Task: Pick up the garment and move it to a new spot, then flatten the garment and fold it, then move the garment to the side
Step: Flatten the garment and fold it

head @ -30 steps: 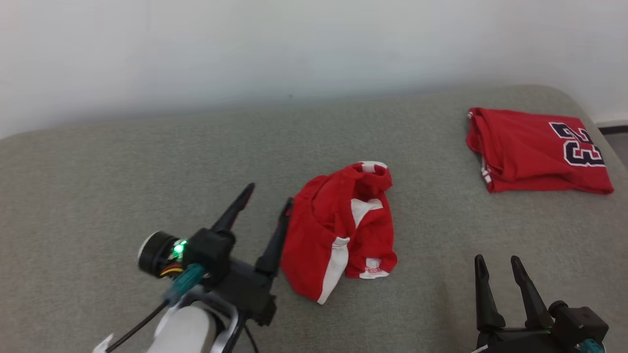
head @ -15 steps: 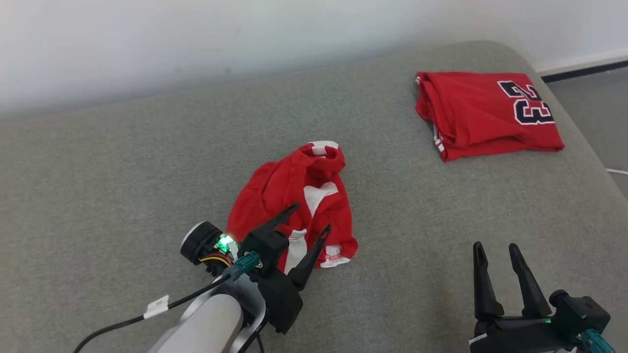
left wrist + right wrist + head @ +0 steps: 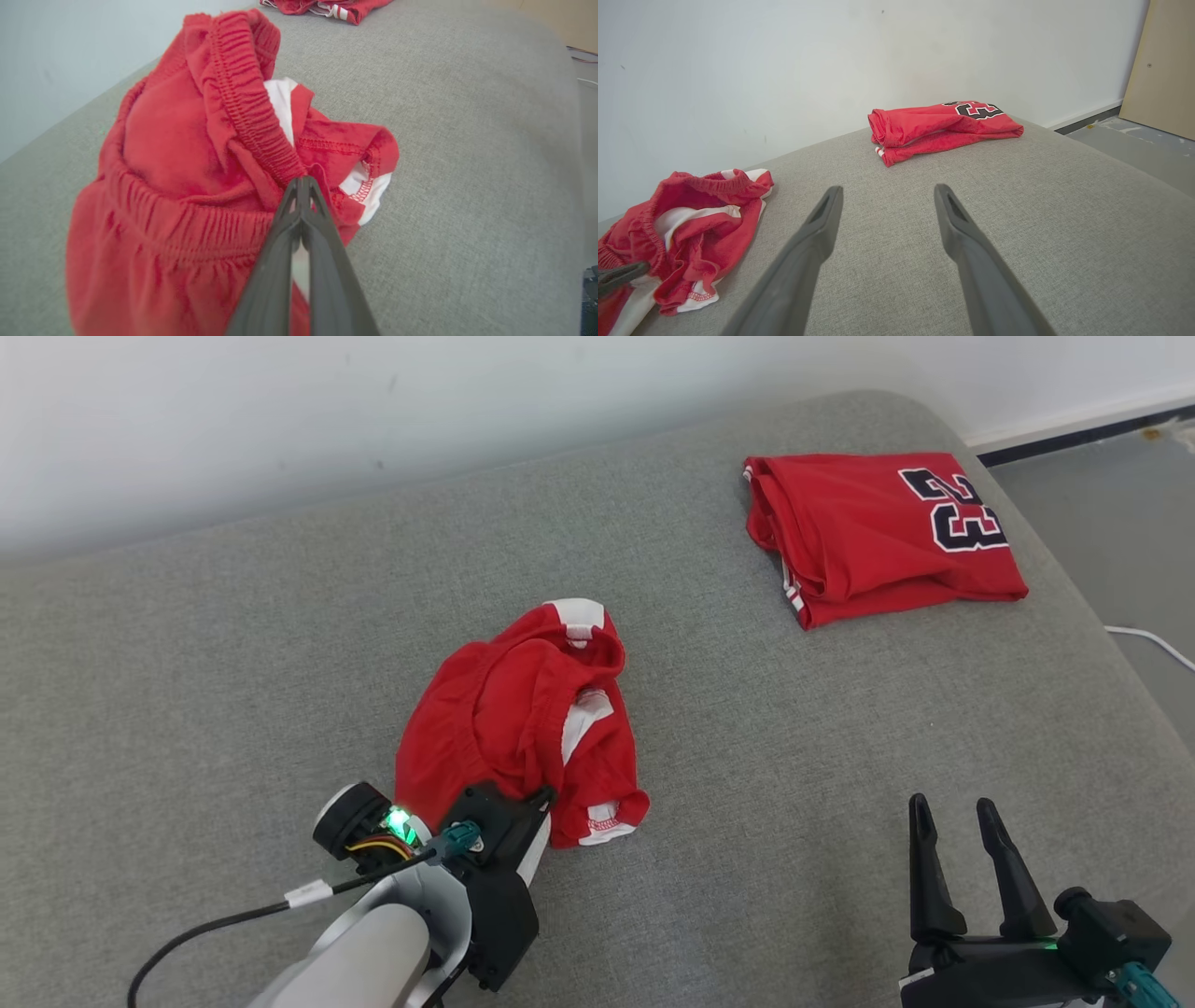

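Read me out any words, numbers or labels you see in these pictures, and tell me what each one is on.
"23": dark numerals outlined in white, on the folded red jersey.
Red lettering on a white hem of the crumpled shorts: too small to read.
The white tag low in the head view: nothing on it can be read.

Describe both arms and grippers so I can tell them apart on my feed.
The left gripper and the right gripper each have two long, tapering dark fingers on a black body with a green light and a teal connector. The left forearm is pale and rounded; a black cable with a white tag runs beside it.
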{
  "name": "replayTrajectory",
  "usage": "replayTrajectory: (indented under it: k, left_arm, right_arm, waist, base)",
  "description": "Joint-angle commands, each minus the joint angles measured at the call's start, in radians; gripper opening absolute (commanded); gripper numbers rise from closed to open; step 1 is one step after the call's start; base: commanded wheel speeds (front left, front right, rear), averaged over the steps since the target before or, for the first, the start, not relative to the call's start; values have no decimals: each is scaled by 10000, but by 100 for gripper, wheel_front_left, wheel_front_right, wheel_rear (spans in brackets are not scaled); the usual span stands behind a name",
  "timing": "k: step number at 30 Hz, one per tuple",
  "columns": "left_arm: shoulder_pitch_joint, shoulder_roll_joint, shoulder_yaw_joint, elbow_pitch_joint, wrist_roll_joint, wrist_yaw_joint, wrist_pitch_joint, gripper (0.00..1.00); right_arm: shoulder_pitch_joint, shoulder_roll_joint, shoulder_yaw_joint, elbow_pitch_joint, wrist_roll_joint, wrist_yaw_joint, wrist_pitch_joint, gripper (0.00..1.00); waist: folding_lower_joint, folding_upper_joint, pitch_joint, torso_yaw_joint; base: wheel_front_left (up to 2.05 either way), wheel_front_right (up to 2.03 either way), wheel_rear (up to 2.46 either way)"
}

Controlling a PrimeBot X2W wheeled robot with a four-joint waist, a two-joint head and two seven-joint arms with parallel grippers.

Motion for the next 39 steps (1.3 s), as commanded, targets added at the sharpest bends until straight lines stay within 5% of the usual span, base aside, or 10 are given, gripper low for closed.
replayTrajectory:
  k: [1,12,13,15,29,34,39]
  left_arm:
    - [-75,12,-4,47,-24,42,-139,0]
    - [-151,-346,202,-154,-262,258,-1100,0]
    - [-146,-380,337,-282,-322,380,-1378,20]
    - [-45,-423,502,-513,-331,584,-1806,100]
    - [2001,653,2948,-3279,-532,1898,-2381,100]
    - [3462,1340,4337,-4543,-470,2070,-2385,100]
    - [4677,1434,5413,-5193,-388,2110,-2387,100]
  right_arm:
    - [52,1,-41,-14,-41,0,-16,100]
    - [223,-2,-67,-6,-207,0,-15,100]
    - [250,-1,-88,-5,-219,0,-16,100]
    - [321,-1,-163,-11,-228,0,-15,100]
    - [712,-1,-389,-160,-468,0,-15,100]
    - [810,-1,-442,-232,-509,0,-15,100]
    - [846,-1,-393,-253,-513,0,-15,100]
  waist:
    - [-1,-1,-114,88]
    - [-1,-1,-619,787]
    - [-1,-1,-664,858]
    - [-1,-1,-777,1039]
    - [-1,-1,-1458,2572]
    - [-1,-1,-1590,3032]
    - [-1,-1,-1636,3170]
  base:
    - [0,0,0]
    - [0,0,0]
    - [0,0,0]
    - [0,0,0]
    - [0,0,0]
    - [0,0,0]
    - [0,0,0]
